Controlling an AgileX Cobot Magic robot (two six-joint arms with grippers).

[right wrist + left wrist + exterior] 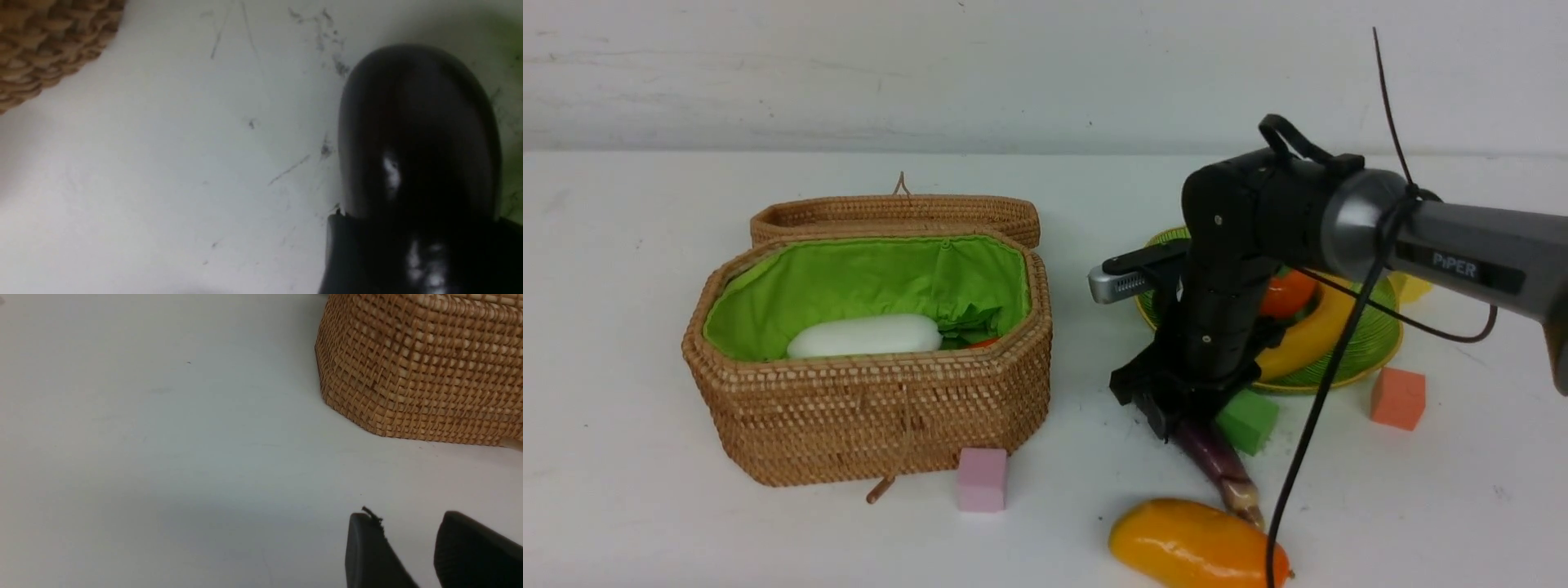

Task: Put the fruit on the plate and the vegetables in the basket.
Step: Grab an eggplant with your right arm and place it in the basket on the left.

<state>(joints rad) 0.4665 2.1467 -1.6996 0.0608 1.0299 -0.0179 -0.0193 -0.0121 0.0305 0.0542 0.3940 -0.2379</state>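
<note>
We see the purple eggplant [1218,461] lying on the white table [645,327], at about five o'clock from the middle of the front view. Its fat end is under our right gripper [1168,412], which comes straight down on it. In the right wrist view the eggplant [416,134] sits between the black fingers [347,253]. They squeeze it now.

A green cube [1246,420] touches the eggplant at its three o'clock side, very close to the gripper. The orange-yellow mango [1196,543] lies just beside the eggplant's thin end, at six o'clock from it. An orange cube [1398,398] sits further out at three o'clock.

The green plate [1372,347] is behind the gripper, at about one o'clock from the eggplant. The yellow banana [1311,335] and the orange persimmon [1286,294] lie on it. The arm hides part of the plate.

The basket [866,408] stands open at nine o'clock from the eggplant, well apart from it. Its lid [894,214] lies back behind it. The white radish [866,336] rests inside on the green cloth, with a bit of orange carrot [983,343] next to it. A pink cube [981,479] touches the basket's front wall.

Our left gripper [408,547] shows only in the left wrist view, low over the bare table near the basket [421,367]. Its fingers stand a little apart with nothing between them.
</note>
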